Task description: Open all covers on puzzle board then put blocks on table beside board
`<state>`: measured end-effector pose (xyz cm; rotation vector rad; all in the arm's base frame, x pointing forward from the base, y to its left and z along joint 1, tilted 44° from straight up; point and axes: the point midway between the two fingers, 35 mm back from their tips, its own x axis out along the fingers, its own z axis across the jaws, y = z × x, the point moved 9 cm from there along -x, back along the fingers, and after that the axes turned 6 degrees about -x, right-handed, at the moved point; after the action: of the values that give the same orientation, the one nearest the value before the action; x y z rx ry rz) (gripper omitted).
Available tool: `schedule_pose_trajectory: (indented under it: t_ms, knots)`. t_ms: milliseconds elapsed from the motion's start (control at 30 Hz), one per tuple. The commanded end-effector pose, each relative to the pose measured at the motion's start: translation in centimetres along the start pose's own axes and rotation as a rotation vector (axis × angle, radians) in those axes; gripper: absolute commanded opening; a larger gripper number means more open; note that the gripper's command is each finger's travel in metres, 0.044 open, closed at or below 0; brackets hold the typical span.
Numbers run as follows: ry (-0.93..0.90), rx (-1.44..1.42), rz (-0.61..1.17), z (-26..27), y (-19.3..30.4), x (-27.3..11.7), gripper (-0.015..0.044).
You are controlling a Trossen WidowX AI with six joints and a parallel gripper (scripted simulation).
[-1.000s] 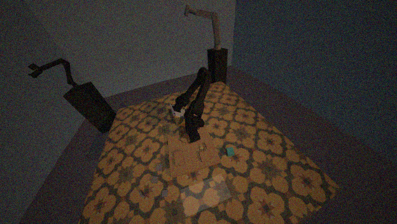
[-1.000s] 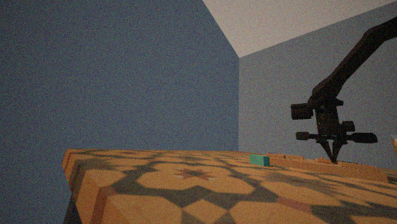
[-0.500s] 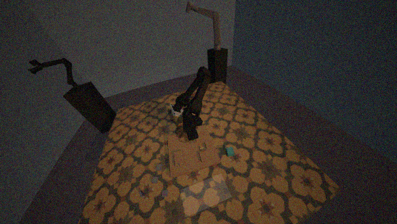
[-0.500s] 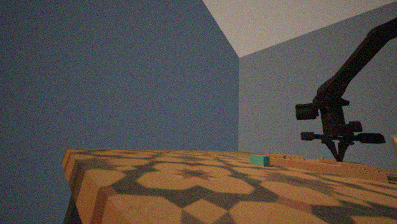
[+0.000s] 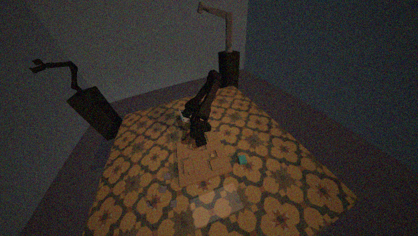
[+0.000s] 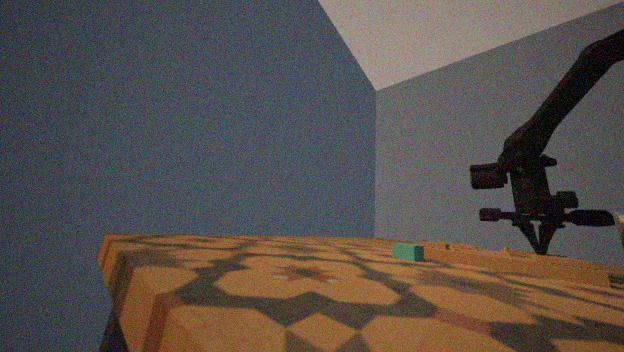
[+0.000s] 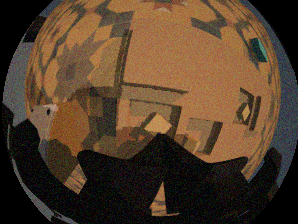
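Observation:
The wooden puzzle board (image 5: 195, 178) (image 6: 565, 270) (image 7: 165, 60) lies on the patterned table. My gripper (image 5: 201, 146) (image 6: 541, 253) (image 7: 160, 137) is shut and empty, its tips low over the board's far part. In the wrist view a light diamond-shaped piece (image 7: 157, 123) shows in a recess just beyond the tips, and a smaller one (image 7: 246, 112) in a recess at the right. Which covers are open is too dark to tell. A teal block (image 5: 242, 159) (image 6: 407, 252) (image 7: 259, 50) rests on the table beside the board, clear of it. The fingers hide part of the board.
A white object (image 5: 184, 116) (image 7: 44, 119) stands beyond the board, with an orange part (image 7: 70, 125) in the wrist view. A pale see-through rectangle (image 5: 219, 204) shows on the table in front. Two other arms stand on dark pedestals (image 5: 95, 112) (image 5: 228, 68) beyond the table.

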<state>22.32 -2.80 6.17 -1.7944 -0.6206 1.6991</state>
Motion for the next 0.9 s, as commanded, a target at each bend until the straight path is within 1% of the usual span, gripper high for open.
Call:
schedule_pose_trajectory:
  t_ms: [0, 867]
  knots:
    - [-0.008, 0.004, 0.003, 0.7, 0.4, 0.2, 0.0]
    - [-0.008, 0.005, 0.004, 2.6, 2.5, 0.1, 0.0]
